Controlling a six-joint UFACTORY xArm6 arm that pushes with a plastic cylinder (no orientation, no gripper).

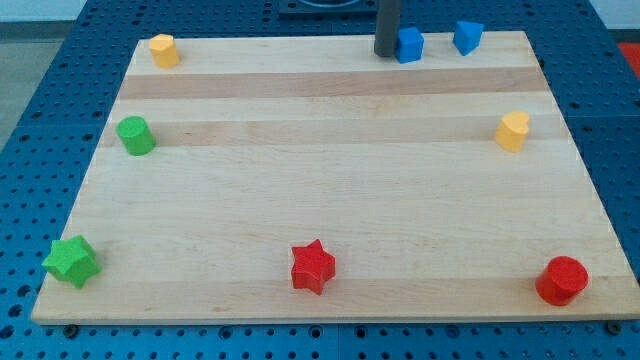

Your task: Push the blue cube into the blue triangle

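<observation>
The rod's tip [386, 52] rests against the blue cube [410, 45] on its view-left side, at the board's top edge; it has no jaws. The blue triangle [467, 36] lies near on the view's right, so a rightward push would join them

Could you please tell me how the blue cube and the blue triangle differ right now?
The blue cube looks square-faced; the blue triangle is wedge-shaped. My tip sits against the cube's left side; the triangle stands apart at the view's right, untouched. Both are blue, near the board's top edge.
</observation>
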